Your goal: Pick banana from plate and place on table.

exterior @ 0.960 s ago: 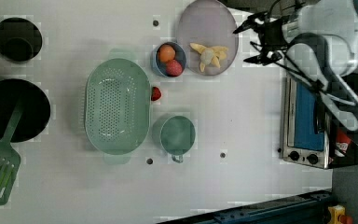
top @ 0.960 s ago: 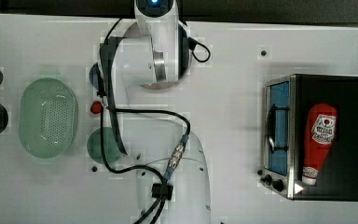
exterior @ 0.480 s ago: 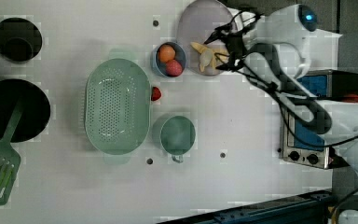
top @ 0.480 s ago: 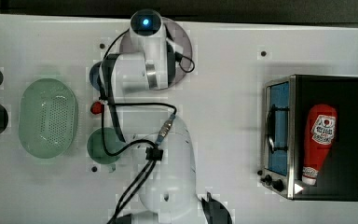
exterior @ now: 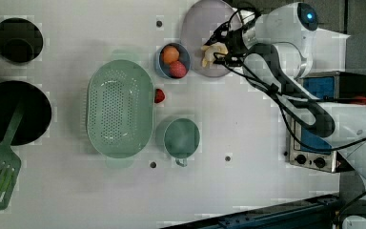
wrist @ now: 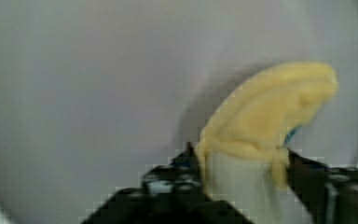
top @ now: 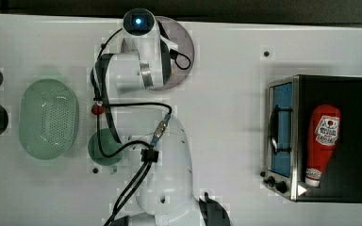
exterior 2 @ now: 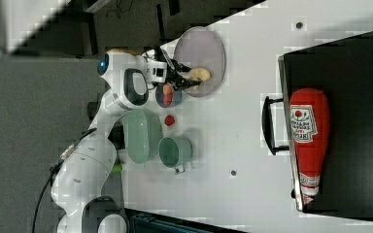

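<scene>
Banana point(wrist: 261, 126) sits on the mauve plate point(exterior: 195, 33), near the edge by the blue bowl point(exterior: 164, 67), with the gripper point(exterior: 221, 45) fingers pressed against both its sides, so clamped on it as far as I can tell. I'd keep the squeeze gentle and lift straight up before swinging over bare table point(exterior: 248, 114). Count: one banana, one plate, one bowl holding two fruits point(exterior: 174, 61), one loose red fruit point(exterior: 159, 95).
</scene>
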Controlling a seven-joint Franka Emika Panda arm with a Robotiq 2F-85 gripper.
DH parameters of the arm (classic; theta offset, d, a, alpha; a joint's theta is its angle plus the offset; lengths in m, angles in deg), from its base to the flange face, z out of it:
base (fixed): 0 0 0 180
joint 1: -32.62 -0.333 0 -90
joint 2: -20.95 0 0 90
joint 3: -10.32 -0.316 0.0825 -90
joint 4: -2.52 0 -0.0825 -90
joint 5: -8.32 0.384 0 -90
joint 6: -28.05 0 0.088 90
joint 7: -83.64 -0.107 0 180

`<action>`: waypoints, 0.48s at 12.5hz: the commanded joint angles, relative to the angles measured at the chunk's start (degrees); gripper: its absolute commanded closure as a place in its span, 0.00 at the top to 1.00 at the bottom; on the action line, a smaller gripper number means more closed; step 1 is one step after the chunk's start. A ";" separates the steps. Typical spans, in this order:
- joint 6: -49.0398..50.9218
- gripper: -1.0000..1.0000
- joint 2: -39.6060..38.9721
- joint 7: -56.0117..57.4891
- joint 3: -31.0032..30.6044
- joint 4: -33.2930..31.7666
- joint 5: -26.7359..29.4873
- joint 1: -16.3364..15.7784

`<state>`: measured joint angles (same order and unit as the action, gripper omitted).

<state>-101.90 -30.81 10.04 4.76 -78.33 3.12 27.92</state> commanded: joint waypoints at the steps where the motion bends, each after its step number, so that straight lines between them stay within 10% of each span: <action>1: -0.49 0.24 0.51 -0.87 0.66 1.54 0.00 0.40; 6: -0.55 0.17 2.71 -0.88 0.74 2.04 0.01 0.28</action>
<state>-102.79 -30.64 9.91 6.46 -77.89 3.84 27.76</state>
